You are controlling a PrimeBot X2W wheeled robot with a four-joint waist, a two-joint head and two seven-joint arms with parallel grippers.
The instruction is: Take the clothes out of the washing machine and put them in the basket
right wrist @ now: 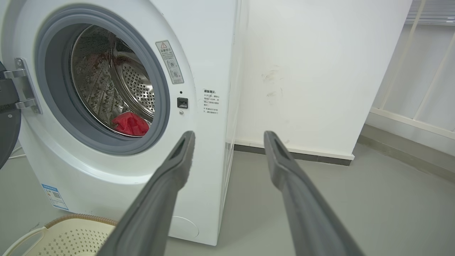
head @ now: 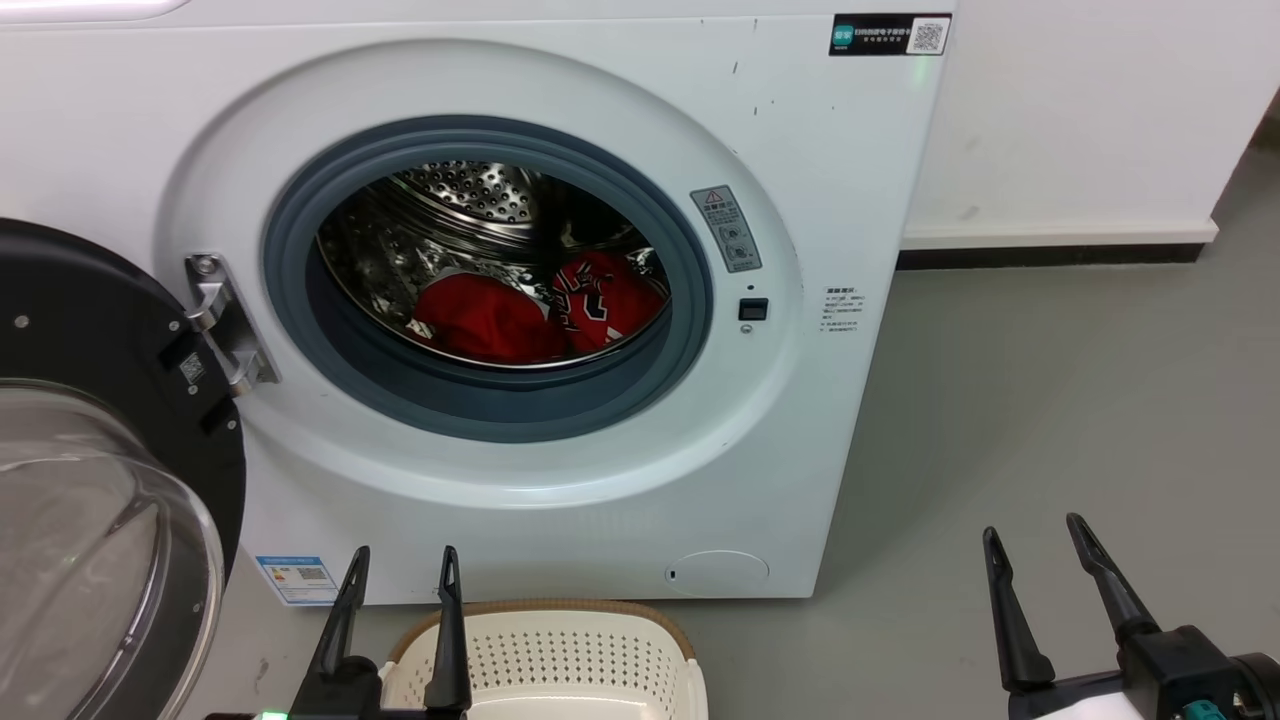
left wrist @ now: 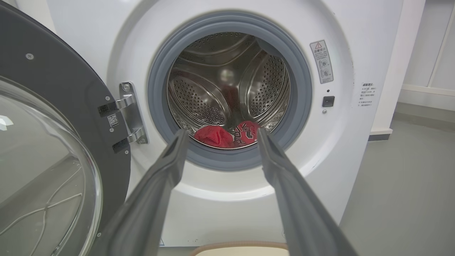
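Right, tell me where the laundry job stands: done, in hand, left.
Done: the washing machine has its door open. In hand: nothing; the left gripper and right gripper are open and hold nothing, short of the opening. Left: the plain red garment and the red jersey lie in the drum; both must go into the basket in front.
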